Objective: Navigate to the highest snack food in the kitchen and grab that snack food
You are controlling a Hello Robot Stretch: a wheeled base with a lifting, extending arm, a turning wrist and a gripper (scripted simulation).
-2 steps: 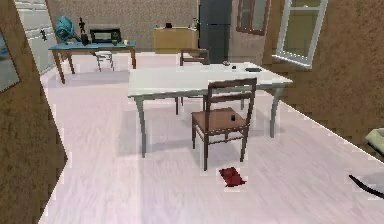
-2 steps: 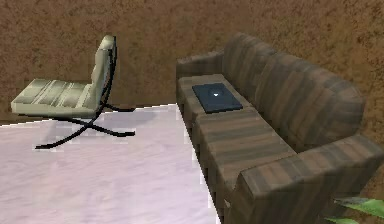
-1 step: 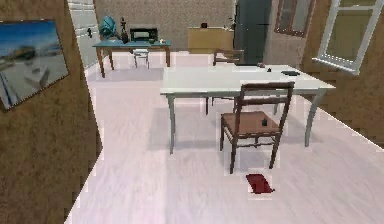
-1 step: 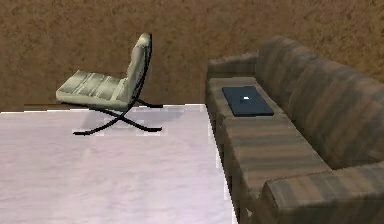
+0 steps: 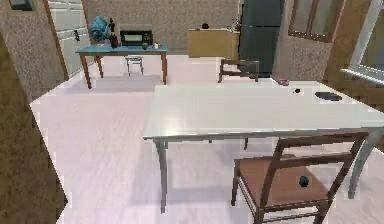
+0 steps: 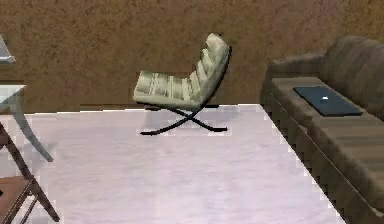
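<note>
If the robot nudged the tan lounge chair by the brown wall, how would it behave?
The lounge chair probably slides rather than rolls: its thin crossed legs show no wheels. Its tall reclined back suggests it might tip backward if pushed high. It looks bulky, likely heavy.

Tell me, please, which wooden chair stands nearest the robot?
The chair at the forward view's bottom right, before the white table; the other stands behind it.

Two tables are standing: the white table (image 5: 230,112) and, beyond it, a blue table (image 5: 120,48). Two chairs, near chair (image 5: 293,180) and far chair (image 5: 240,68), are flanking the white table. One fridge (image 5: 262,30) is standing beyond it; one lounger (image 6: 185,85), one sofa (image 6: 345,135) and one laptop (image 6: 328,99) are sitting off its side.
</note>
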